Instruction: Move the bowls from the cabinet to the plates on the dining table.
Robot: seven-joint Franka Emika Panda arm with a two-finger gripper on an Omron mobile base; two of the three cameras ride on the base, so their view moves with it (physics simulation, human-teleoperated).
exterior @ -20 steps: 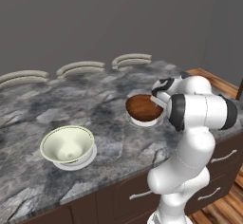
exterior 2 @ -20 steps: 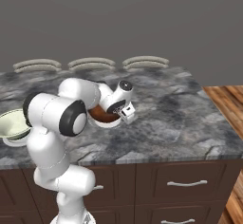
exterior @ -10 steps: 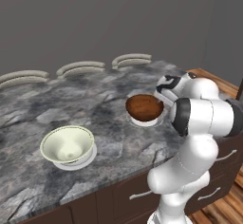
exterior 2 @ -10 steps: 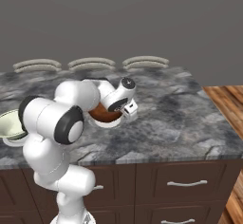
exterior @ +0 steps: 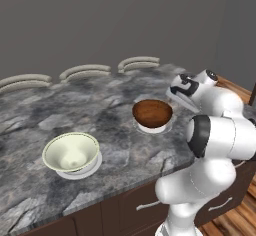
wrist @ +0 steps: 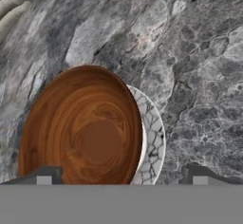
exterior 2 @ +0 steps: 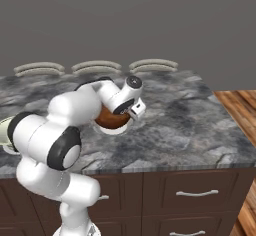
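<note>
Grey marbled stone forms the dining table (exterior: pixel 105 105), edged along its far side by curved beige chair backs (exterior: pixel 85 72). Near the table's right end, the reddish-brown wooden bowl (exterior: pixel 152 113) is seated on a white plate (wrist: pixel 154 137). Just beside that bowl, the gripper (wrist: pixel 121 176) is held with its fingers spread wide, clasping nothing. Well to the left of the wooden bowl, the cream-white bowl (exterior: pixel 71 152) is set on the second plate (exterior: pixel 93 166).

Reddish-brown wood-grain bowl (wrist: pixel 83 128), cream-white bowl (exterior: pixel 71 151), grey marbled dining table (exterior: pixel 65 110)
</note>
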